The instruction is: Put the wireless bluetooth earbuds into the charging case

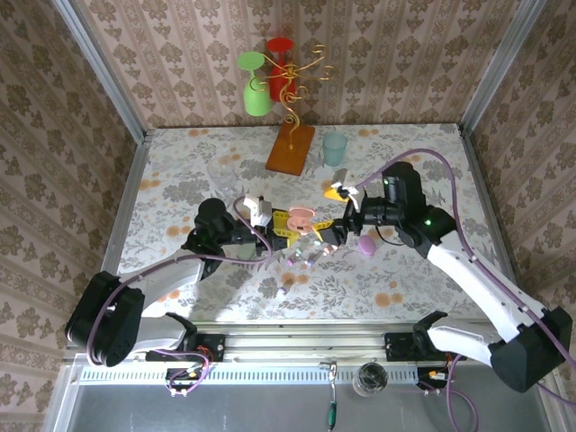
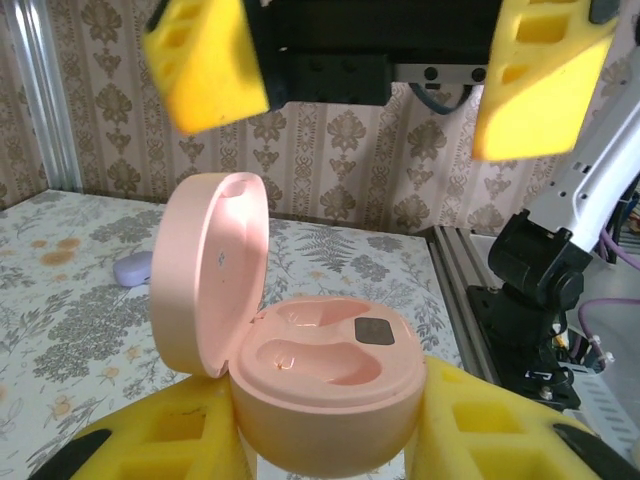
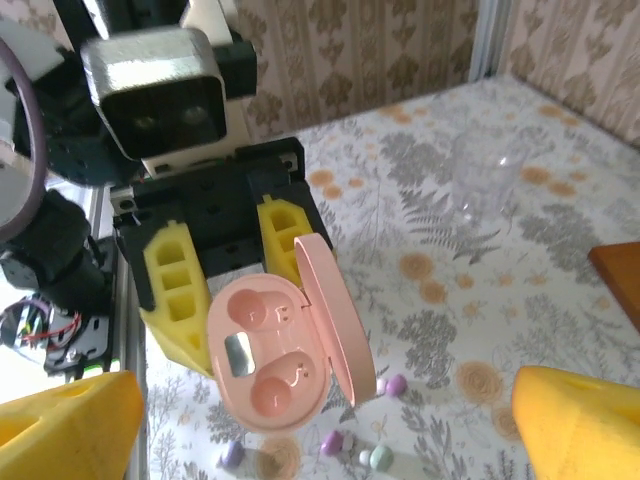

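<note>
Clamping the pink charging case [image 2: 320,370] between its yellow fingers, the left gripper [image 2: 322,450] is holding it up off the desk [image 3: 450,300], lid swung wide open and both moulded wells facing the other arm. And those wells are looking empty from both wrist views: smooth pink hollows, nothing seated in either one as far as I can tell.

The right gripper [image 2: 370,70] is hovering just in front of the case, its jaws standing wide apart and carrying nothing. No bud between those fingers at all.

The earbuds [image 3: 333,442] themselves are lying loose on the desk just below the raised case, a little scatter of tiny pastel pieces: purple ones, a green one [image 3: 380,457], and another small one [image 3: 395,383] off to the side near the lid's edge. A closed lilac case [image 2: 135,268] is sitting further out on the flowered surface, well apart from the action.

So, judging the score here: the case is opened and presented, that part is looking done. Everything else is waiting. Not one bud is in a well yet, and the free arm is going to need to drop to the desk, pinch one of those slippery little things and bring it up to a hollow.
</note>
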